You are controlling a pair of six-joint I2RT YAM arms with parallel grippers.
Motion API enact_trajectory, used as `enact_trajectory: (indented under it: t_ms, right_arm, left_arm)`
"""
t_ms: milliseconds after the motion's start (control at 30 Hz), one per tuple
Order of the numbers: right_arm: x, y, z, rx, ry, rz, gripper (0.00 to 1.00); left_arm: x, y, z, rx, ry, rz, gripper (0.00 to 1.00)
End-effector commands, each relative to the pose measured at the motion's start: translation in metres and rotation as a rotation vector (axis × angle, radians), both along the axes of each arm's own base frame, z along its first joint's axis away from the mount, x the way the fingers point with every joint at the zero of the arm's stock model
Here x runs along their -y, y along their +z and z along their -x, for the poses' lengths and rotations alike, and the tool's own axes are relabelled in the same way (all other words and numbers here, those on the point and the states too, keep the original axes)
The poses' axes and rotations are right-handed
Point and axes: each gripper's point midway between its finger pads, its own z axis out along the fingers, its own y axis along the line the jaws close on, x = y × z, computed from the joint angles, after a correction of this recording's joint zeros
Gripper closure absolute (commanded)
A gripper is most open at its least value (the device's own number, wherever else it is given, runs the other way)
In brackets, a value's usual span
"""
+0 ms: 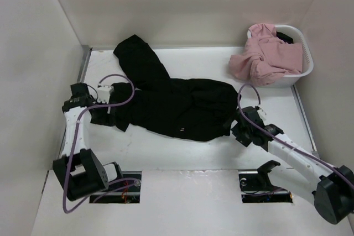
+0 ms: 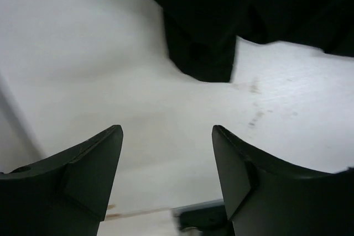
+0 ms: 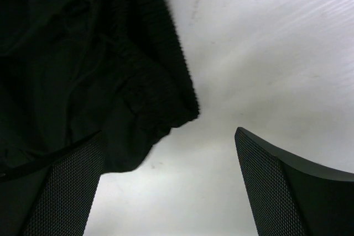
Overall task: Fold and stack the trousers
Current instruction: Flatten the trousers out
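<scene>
The black trousers [image 1: 177, 103] lie loosely spread across the middle of the white table [image 1: 166, 150], one leg reaching to the back left. My left gripper [image 1: 109, 115] is at the left end of the trousers. In the left wrist view it [image 2: 166, 132] is open over bare table, with a dark fold of the trousers [image 2: 202, 53] just ahead and nothing between the fingers. My right gripper [image 1: 237, 126] is at their right edge. In the right wrist view it [image 3: 168, 134] is wide open, empty, with the elastic waistband of the trousers [image 3: 110, 59] beside its left finger [image 3: 66, 186].
A white basket [image 1: 303, 70] at the back right holds a pink garment [image 1: 268, 56] that spills over its rim, with a dark item behind it. Pale walls enclose the table on three sides. Two cut-outs with cables sit by the arm bases [image 1: 119, 189].
</scene>
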Motion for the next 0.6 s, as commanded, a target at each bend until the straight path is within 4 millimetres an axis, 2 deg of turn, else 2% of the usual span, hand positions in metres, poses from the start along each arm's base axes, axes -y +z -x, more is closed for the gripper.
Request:
enact_trajectory:
  t_ms: [0,67,233,367,467,567]
  right_arm:
    - [-0.017,0.004,-0.02,0.053,-0.054,-0.073,0.0]
    - [-0.026,0.002,-0.022,0.044,-0.037,-0.076,0.0]
    - [-0.031,-0.005,-0.022,0.023,-0.05,-0.072,0.0]
    - [-0.031,-0.008,-0.022,0.03,-0.06,-0.081,0.0]
    - [-0.031,-0.009,-0.02,0.026,-0.064,-0.081,0.0]
    - [-0.032,-0.01,-0.019,0.022,-0.064,-0.083,0.0]
  left_arm:
    - [0.048,-0.037,0.019,-0.162,0.036,0.231,0.36]
    - [0.048,-0.052,0.01,-0.183,0.082,0.224,0.36]
    - [0.021,-0.077,-0.018,-0.158,0.244,0.121,0.36]
    - [0.011,-0.08,-0.04,-0.077,0.28,0.092,0.37]
    - [0.026,-0.081,-0.049,-0.038,0.215,0.098,0.38]
    - [0.045,-0.089,-0.048,-0.046,0.135,0.083,0.42]
